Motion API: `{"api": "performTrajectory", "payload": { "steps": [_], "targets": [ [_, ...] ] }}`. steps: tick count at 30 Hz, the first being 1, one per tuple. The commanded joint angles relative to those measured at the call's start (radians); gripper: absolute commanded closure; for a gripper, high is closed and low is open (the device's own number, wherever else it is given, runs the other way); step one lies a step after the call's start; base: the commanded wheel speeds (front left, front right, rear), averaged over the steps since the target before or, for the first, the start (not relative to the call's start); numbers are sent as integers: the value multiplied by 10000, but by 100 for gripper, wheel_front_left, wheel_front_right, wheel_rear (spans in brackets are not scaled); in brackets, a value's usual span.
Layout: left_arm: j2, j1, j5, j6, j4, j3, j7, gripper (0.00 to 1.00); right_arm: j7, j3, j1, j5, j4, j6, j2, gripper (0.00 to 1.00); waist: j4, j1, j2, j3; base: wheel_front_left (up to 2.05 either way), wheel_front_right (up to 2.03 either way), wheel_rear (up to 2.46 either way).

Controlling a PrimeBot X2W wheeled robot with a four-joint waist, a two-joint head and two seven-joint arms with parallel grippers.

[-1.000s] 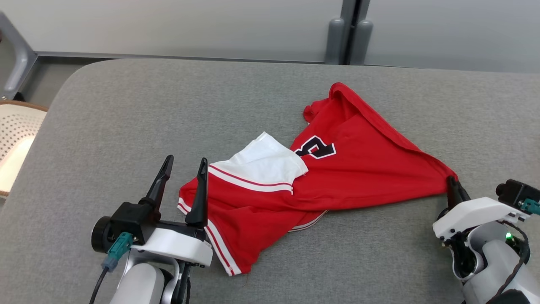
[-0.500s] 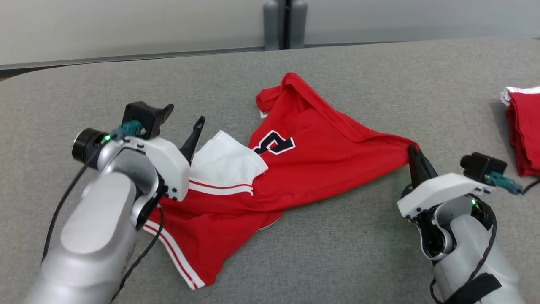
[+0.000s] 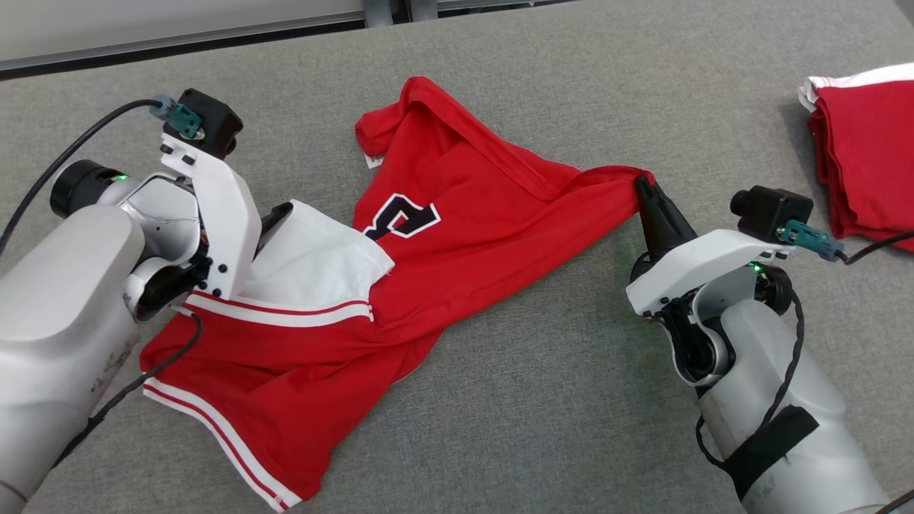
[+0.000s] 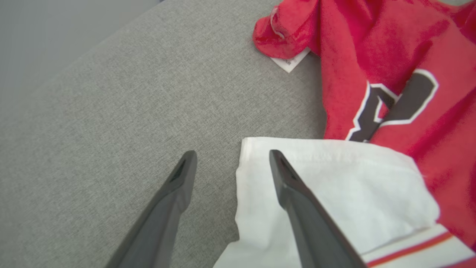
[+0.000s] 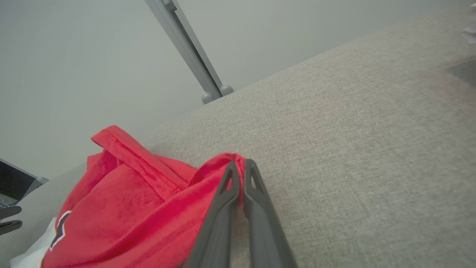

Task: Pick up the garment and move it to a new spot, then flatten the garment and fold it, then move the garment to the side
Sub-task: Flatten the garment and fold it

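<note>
Garment (image 3: 457, 235) lies crumpled mid-table (image 3: 535, 400), not yet flattened or folded, with the left gripper (image 4: 232, 154) wide open astride the white sleeve (image 3: 314, 257) edge, having come up from the striped hem (image 3: 214, 421), and the right gripper (image 3: 646, 187) still pinched on a red corner.

Left gripper (image 4: 232, 154) spread astride white edge of garment (image 4: 346, 48)
</note>
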Motion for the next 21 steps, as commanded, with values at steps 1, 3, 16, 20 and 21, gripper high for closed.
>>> {"api": "performTrajectory", "payload": {
  "steps": [1,3,16,20,21],
  "targets": [
    [192,-321,-156,-8,78,-289,-32,0,-126,168,-160,159,43,0,-24,100,-107,0,0,112,0,0,0],
    [315,-484,-317,-8,244,-630,-191,0,-209,392,-274,321,91,0,-22,100,-149,0,0,172,0,0,0],
    [360,-1193,-1667,-9,870,-2156,-574,0,-661,1169,-909,925,652,0,-24,100,-432,0,0,641,0,0,0],
    [391,-1321,-1918,-9,957,-2491,-529,0,-758,1288,-1028,1043,750,0,-24,100,-478,0,0,725,0,0,0],
    [407,-1346,-1973,-10,1006,-2593,-547,0,-776,1321,-1078,1084,791,0,-24,100,-484,0,0,747,0,0,0]
  ]
}}
